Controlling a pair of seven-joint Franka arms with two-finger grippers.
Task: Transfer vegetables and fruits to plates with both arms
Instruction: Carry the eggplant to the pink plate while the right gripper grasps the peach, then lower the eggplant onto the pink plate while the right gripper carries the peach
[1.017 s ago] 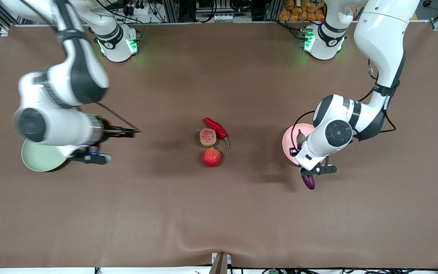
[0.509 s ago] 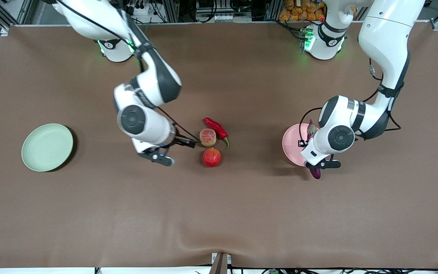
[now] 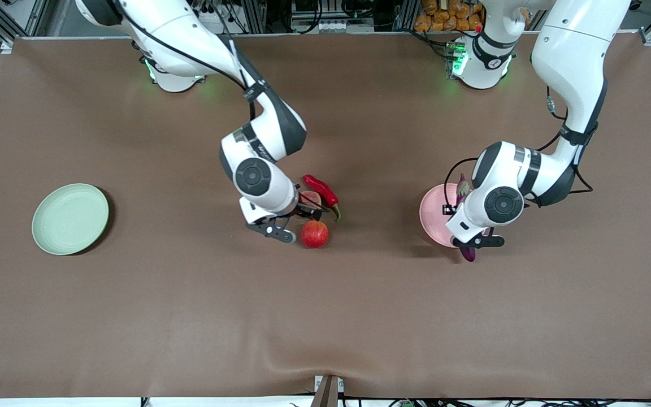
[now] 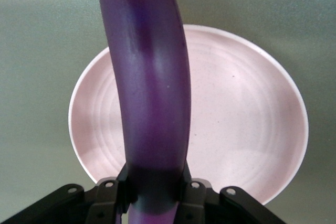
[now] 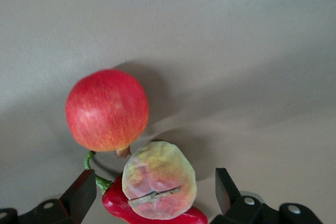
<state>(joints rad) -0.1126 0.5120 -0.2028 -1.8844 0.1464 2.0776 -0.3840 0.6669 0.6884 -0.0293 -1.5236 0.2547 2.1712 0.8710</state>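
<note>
Start at the right arm's end of the table, where you have the pale green plate (image 3: 70, 219) lying bare, well apart from everything else. Moving toward the middle, your right gripper (image 3: 309, 211) is down over the fruit cluster with its jaws spread wide and nothing gripped; in the right wrist view the peach (image 5: 159, 180) sits between the two fingers (image 5: 81, 195), apart from both. The red chili (image 3: 322, 190) lies just beside the peach, touching it, and the red pomegranate (image 3: 315, 234) rests just beside the peach, nearer to the front camera. Further along, toward the left arm's end, your left gripper (image 4: 155, 195) is clamped on the purple eggplant (image 4: 147, 85), holding it up over the pale pink plate (image 4: 247, 124). From the front, the eggplant's tip (image 3: 468, 252) shows past the plate's rim on the camera side, its cap end over the plate.
</note>
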